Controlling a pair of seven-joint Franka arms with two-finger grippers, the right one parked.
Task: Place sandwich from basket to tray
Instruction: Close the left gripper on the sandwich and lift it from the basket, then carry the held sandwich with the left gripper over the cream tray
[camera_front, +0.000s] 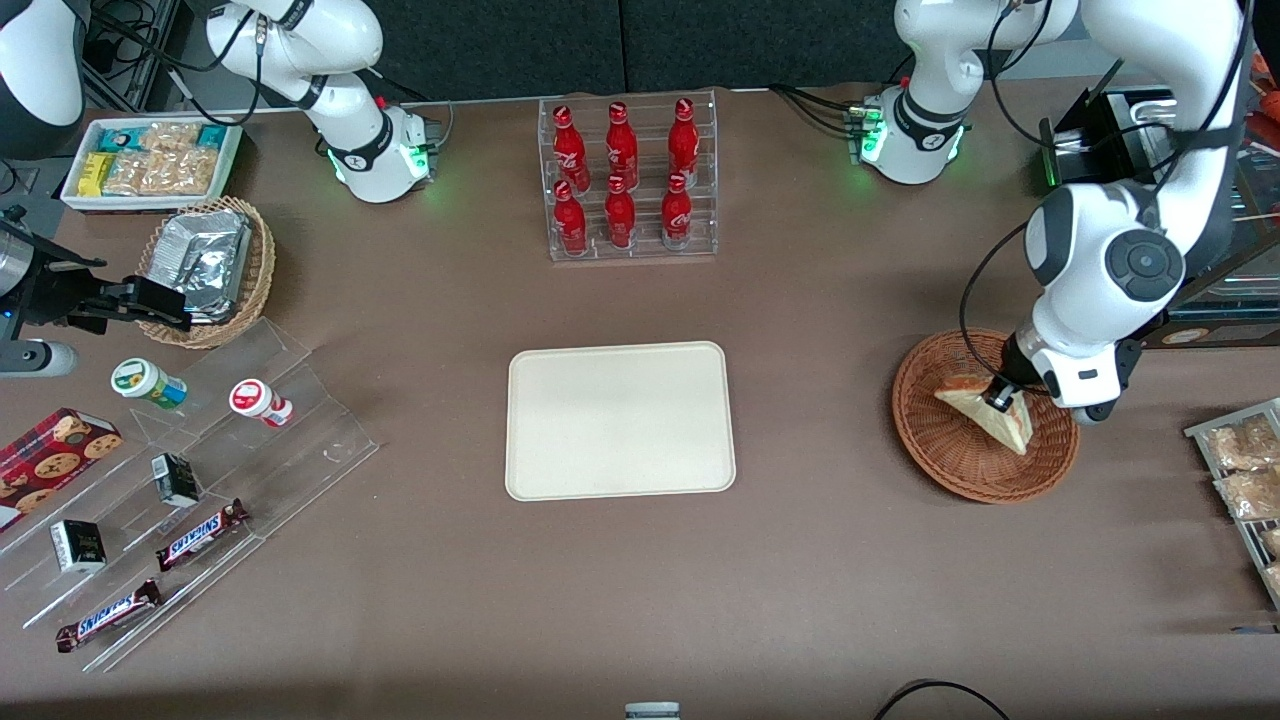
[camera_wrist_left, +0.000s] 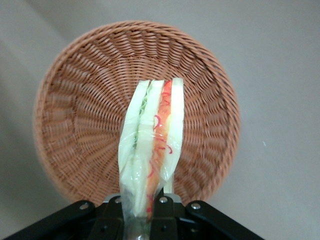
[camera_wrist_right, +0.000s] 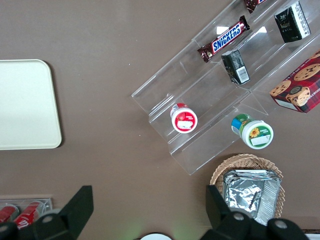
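The sandwich (camera_front: 995, 415) (camera_wrist_left: 152, 145), a clear-wrapped wedge of white bread with red-orange and green filling on its edge, is over the round reddish-brown wicker basket (camera_front: 950, 465) (camera_wrist_left: 80, 115) toward the working arm's end of the table. My left gripper (camera_front: 998, 398) (camera_wrist_left: 142, 207) is shut on the sandwich, its black fingers pinching the wrapped wedge from both sides. In the wrist view the wedge hangs from the fingers above the basket floor. The cream-white tray (camera_front: 620, 420) (camera_wrist_right: 25, 105) lies bare at the table's middle.
A clear rack of red bottles (camera_front: 628, 180) stands farther from the front camera than the tray. A wire rack of snack bags (camera_front: 1245, 470) sits near the basket at the table's edge. Acrylic steps (camera_front: 180, 480) with candy bars and a tan foil-packet basket (camera_front: 205, 270) lie toward the parked arm's end.
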